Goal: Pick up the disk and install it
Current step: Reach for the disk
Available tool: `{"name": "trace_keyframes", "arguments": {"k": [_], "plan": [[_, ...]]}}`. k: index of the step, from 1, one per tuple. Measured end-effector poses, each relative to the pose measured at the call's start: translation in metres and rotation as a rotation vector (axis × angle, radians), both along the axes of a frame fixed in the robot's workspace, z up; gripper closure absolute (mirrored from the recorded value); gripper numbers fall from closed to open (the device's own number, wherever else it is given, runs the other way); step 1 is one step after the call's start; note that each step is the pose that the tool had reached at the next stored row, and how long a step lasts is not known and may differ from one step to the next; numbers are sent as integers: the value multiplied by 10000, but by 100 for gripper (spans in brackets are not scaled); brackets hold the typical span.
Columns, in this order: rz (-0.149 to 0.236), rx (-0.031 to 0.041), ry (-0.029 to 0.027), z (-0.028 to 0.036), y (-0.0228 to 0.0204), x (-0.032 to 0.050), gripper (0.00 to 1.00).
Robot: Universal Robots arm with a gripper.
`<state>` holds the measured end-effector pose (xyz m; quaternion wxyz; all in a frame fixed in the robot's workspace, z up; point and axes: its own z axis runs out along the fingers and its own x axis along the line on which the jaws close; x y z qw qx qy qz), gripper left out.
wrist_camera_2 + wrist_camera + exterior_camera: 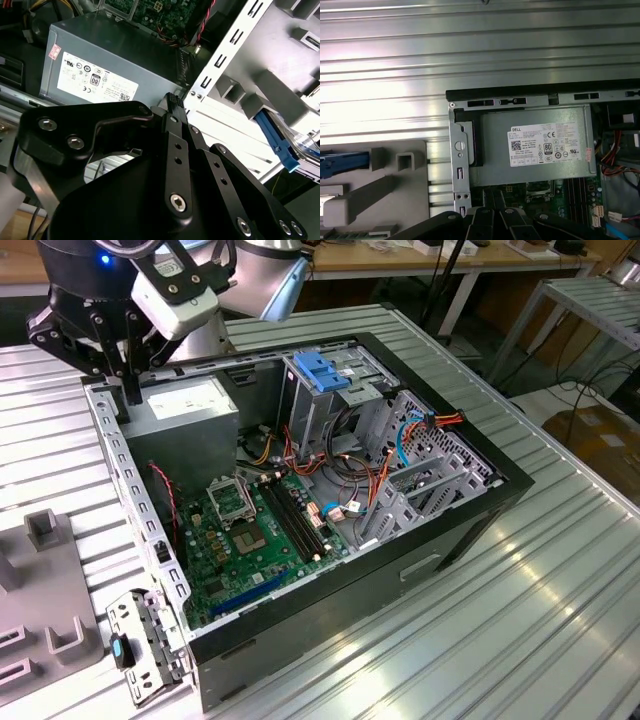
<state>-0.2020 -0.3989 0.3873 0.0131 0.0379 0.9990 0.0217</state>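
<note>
Gripper (128,405): over the computer case's (330,612) rear corner, just beside the power supply (185,405), toward the worktop's (520,620) far edge on the exterior view's left.
Jaws: narrow, fingers drawn together in both wrist views, nothing between them.
Contact: cannot tell if the fingertips touch the case frame.
Disk (276,141): outside the case, lying in the grey fixture (280,85) next to the case's rear frame; blue side rail shows, with a silvery bit beside it. Well apart from the gripper.
Disk, first wrist view (345,165): blue rail at the fixture's edge, clear of the case.
Case: open, lying on its side mid-worktop, green motherboard (250,540) exposed.
Drive cage (318,410): upright at the case's far side, light-blue latch on top.
</note>
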Motion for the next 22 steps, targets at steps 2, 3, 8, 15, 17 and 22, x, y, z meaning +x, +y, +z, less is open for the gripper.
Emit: {"name": "trace_keyframes", "arguments": {"k": [2,3,8,15,17,22], "plan": [[0,0,0,-1,0,-10,89],[-1,0,0,-2,0,-16,89],[0,0,-1,-4,0,-50,89],[0,0,0,-8,0,-92,89],[0,0,0,-8,0,-102,89],[0,-1,1,-10,0,-128,89]]}}
